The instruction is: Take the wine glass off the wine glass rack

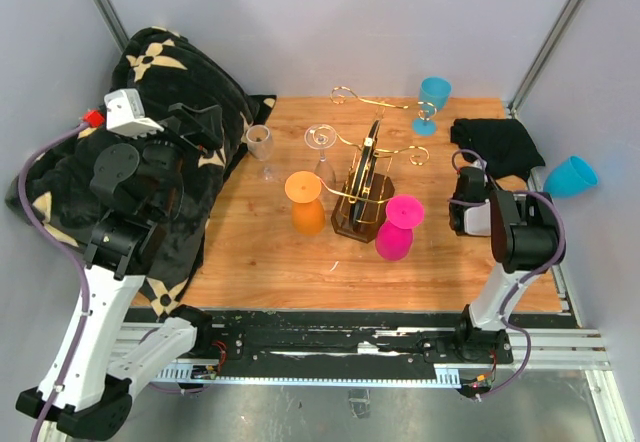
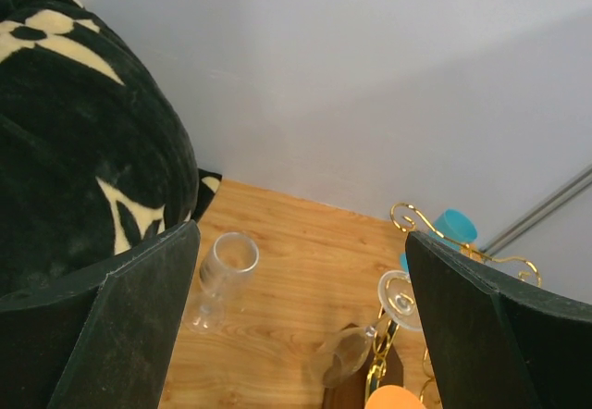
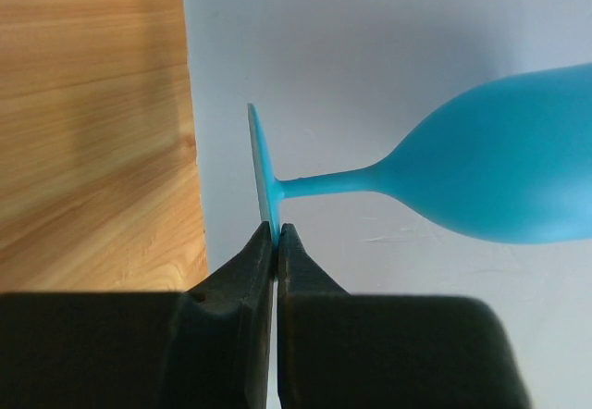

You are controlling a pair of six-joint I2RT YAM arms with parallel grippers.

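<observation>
Left fingers (image 2: 301, 235) released, right fingers (image 3: 276, 230) clenched; the clear wine glass (image 2: 344, 355) ahead could snag and topple the wine glass rack (image 1: 365, 177)

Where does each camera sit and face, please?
Top external: above and behind, looking down on the table; left arm, right arm.
Left wrist: raised, facing rack and back wall; open left tool.
Right wrist: down past the table edge; shut right tool pinching blue glass.
Shared: top and left wrist both show the upright clear glass.
</observation>
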